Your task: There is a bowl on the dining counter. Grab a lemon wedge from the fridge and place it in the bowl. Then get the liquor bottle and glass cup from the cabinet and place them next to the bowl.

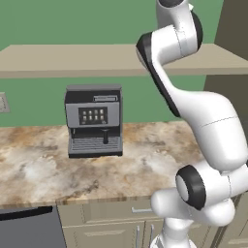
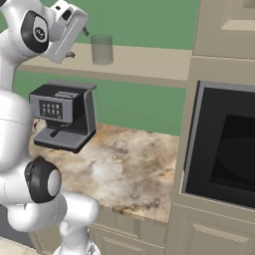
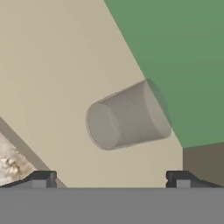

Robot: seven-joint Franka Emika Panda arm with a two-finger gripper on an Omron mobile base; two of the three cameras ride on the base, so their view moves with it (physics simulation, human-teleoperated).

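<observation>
The glass cup (image 2: 102, 49), a clear greyish tumbler, stands upright on a beige shelf (image 2: 144, 62) against the green wall. My gripper (image 2: 79, 42) is raised to shelf height just left of the cup, a short gap away and not touching it. In the hand view the cup (image 3: 127, 116) lies ahead of the gripper (image 3: 111, 179). Its fingertips (image 3: 43, 178) are spread wide with nothing between them. The bowl, lemon wedge, liquor bottle, fridge and dining counter are out of view.
A black and grey coffee machine (image 1: 93, 120) stands on the marbled worktop (image 1: 43, 164) under the shelf (image 1: 72, 58). A tall beige cabinet with a dark built-in oven (image 2: 224, 144) closes off the right side. Cream drawers sit below the worktop.
</observation>
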